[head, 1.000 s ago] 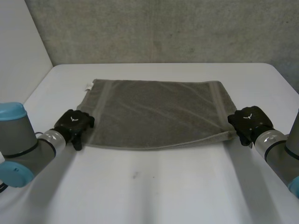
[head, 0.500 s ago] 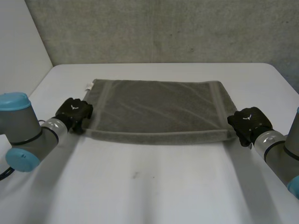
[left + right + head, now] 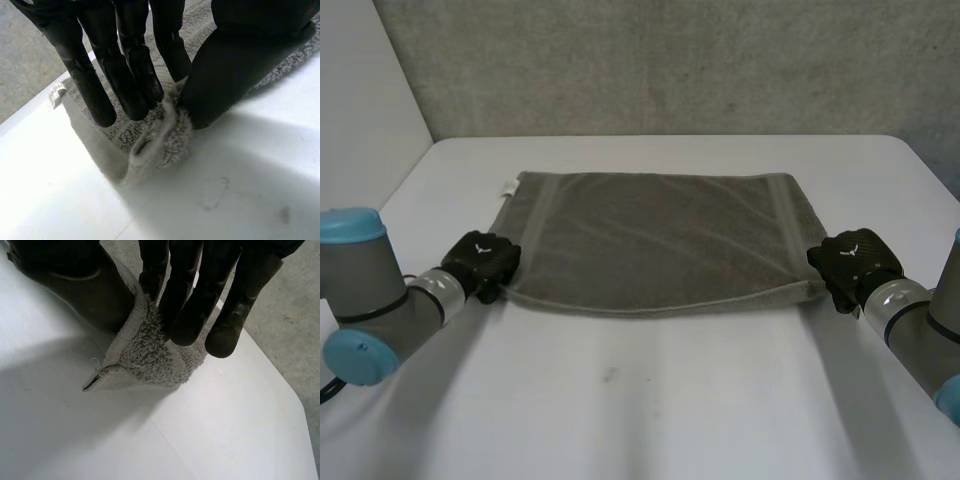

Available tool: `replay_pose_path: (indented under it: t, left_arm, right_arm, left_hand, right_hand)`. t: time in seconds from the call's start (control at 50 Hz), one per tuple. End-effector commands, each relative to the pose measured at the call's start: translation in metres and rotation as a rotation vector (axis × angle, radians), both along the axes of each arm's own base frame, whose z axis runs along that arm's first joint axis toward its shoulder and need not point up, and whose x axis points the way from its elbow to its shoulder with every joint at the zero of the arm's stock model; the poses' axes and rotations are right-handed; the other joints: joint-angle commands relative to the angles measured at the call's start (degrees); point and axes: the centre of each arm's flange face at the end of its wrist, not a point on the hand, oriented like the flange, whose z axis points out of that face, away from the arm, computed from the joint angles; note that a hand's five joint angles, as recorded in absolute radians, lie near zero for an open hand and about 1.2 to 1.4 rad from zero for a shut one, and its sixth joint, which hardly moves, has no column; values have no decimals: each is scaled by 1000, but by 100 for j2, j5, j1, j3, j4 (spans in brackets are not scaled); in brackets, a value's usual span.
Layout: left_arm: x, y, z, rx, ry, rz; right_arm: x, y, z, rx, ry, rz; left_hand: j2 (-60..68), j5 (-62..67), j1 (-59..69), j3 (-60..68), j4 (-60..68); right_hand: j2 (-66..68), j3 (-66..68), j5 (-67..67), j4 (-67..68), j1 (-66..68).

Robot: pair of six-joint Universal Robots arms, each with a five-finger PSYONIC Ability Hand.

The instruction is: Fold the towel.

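Working outward from the near side: bare counter (image 3: 650,400) in front.

Next out are the two hands, one at each near corner of the towel (image 3: 660,235).
- Left hand (image 3: 480,260): straight fingers (image 3: 122,70) press the bunched corner against the thumb (image 3: 235,70). It is a firm pinch, with the corner close to the counter.
- Right hand (image 3: 855,262): same grip. The corner is doubled over between fingers (image 3: 187,305) and thumb (image 3: 75,280), its tip just off the surface.

Change noted: half a second ago the near edge ran straight and taut between the hands, and the left hand sat a little farther in. Now the left hand has dropped back toward the near side and the edge sags in a shallow bow at its middle. The right hand has not shifted.

Reading: the tension is gone and the lift has not really begun, so the fold is not yet started. Likely the hands must rise together, evenly, and carry the near edge over to the far one. If the slack stays, the middle may drag.

Farther out, the rest of the towel lies spread flat. There is a small white label (image 3: 508,184) at its far left corner, well short of the grey wall (image 3: 650,70) behind.
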Motion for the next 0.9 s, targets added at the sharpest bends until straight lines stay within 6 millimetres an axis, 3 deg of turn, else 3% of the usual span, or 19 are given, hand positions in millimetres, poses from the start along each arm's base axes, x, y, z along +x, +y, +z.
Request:
replay_pose_path:
  t: [0.02,0.16,0.26,0.32,0.36,0.48,0.52,0.62,0.8,0.84,0.86,0.9]
  left_arm:
    - [2,-2,6,-19,-1,22]
    - [7,1,20,-45,-12,65]
    - [13,15,31,-42,-14,79]
    - [16,34,37,-21,-17,78]
    - [22,53,40,16,-25,84]
    - [35,84,40,103,-42,114]
    - [43,108,50,141,-39,122]
    - [49,129,65,142,7,69]
    - [50,120,85,50,75,-4]
    - [43,101,81,51,99,-29]
    - [43,101,81,51,99,-29]
    - [25,79,76,46,117,-52]
  right_arm:
    - [0,0,1,-2,0,0]
    - [0,-1,8,-19,-3,-5]
    - [-4,5,21,-26,-5,-10]
    - [-5,19,30,24,12,4]
    - [-9,39,30,135,66,36]
    - [-29,60,28,267,166,63]
    - [-38,77,37,288,226,90]
    - [-47,92,49,316,254,124]
    - [-51,66,64,227,149,148]
    - [-51,41,54,195,113,120]
    - [-51,40,54,195,113,120]
    - [-44,16,44,146,116,109]
  left_hand:
    - [1369,1439,1516,1381,1366]
    - [1369,1439,1516,1381,1366]
    - [1369,1439,1516,1381,1366]
    - [1369,1439,1516,1381,1366]
    - [1369,1439,1516,1381,1366]
    - [1369,1439,1516,1381,1366]
    - [1369,1439,1516,1381,1366]
    - [1369,1439,1516,1381,1366]
    - [1369,1439,1516,1381,1366]
    - [1369,1439,1516,1381,1366]
    - [1369,1439,1516,1381,1366]
    - [1369,1439,1516,1381,1366]
  right_hand:
    - [387,386,305,345,406]
    - [387,386,305,345,406]
    - [387,386,305,345,406]
    - [387,386,305,345,406]
    - [387,386,305,345,406]
    - [387,386,305,345,406]
    - [387,386,305,345,406]
    - [387,386,305,345,406]
    - [387,386,305,345,406]
    - [387,386,305,345,406]
    - [387,386,305,345,406]
    - [387,386,305,345,406]
